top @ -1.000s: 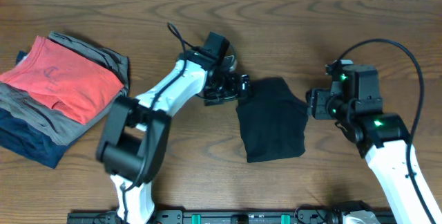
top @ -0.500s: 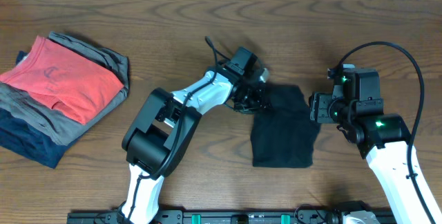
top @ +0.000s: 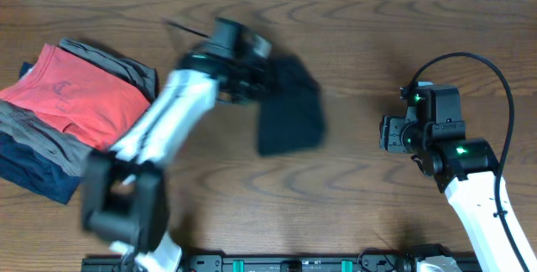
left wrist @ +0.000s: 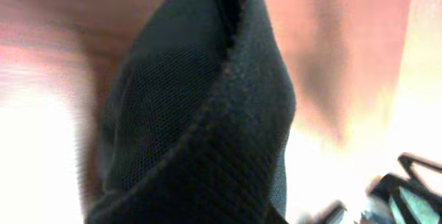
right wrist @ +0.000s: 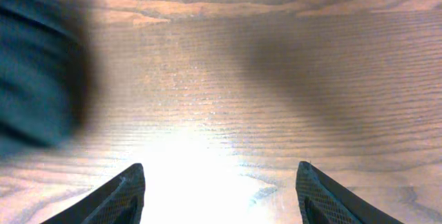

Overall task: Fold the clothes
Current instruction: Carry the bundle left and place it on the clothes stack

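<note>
The folded shirt (top: 289, 108) hangs over mid-table, nearer the far edge, its far-left corner in the left gripper (top: 252, 83). A stack of folded garments (top: 71, 108) sits at the left edge. The right gripper (top: 386, 133) is well right of the shirt.

The table (top: 377, 62) is dark brown wood with a wavy grain, and the right wrist view shows bright glare on its surface. At its left end lies a stack of folded clothing: a navy garment (top: 33, 175) at the bottom, a grey garment (top: 138, 75) over it and a coral-red garment (top: 75, 96) on top. A black shirt (top: 289, 112) shows blurred near the middle; it is held off the wood by the left gripper.
</note>
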You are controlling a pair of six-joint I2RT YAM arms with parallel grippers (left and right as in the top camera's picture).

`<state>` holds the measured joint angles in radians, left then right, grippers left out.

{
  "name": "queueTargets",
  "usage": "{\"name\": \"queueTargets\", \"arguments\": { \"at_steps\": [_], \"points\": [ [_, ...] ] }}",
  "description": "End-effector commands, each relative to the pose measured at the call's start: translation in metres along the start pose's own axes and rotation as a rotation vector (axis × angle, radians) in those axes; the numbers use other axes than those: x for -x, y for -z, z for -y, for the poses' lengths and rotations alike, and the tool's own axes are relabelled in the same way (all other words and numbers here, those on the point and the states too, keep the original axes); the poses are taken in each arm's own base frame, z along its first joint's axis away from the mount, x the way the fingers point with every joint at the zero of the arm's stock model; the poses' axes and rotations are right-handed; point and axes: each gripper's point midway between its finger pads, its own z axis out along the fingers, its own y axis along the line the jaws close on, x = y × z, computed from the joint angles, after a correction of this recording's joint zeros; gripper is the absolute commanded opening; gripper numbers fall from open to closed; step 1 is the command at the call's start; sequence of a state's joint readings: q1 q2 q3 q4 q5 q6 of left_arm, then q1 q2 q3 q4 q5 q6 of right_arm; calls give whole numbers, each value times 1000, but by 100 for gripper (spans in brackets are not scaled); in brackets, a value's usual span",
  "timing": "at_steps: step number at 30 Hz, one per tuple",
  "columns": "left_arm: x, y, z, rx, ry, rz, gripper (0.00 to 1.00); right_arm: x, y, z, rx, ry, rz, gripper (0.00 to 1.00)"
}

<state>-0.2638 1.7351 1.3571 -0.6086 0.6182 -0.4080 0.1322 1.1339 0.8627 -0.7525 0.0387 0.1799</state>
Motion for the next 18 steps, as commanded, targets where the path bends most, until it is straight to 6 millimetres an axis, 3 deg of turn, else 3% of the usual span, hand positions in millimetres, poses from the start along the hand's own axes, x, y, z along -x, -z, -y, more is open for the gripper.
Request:
{"name": "queueTargets", "arguments": {
  "at_steps": [1,7,13,18],
  "points": [
    [39,72,-21,134,-42,225,6,3,2,5,-21,-15,11,68],
    [71,182,-88,307,79,517,7,3,2,5,-21,-15,10,68],
    [81,255,-163,408,250,687,6,3,2,5,-21,-15,10,67],
    [86,306,-209,466,331,827,6,3,2,5,-21,-15,10,67]
  ]
}}
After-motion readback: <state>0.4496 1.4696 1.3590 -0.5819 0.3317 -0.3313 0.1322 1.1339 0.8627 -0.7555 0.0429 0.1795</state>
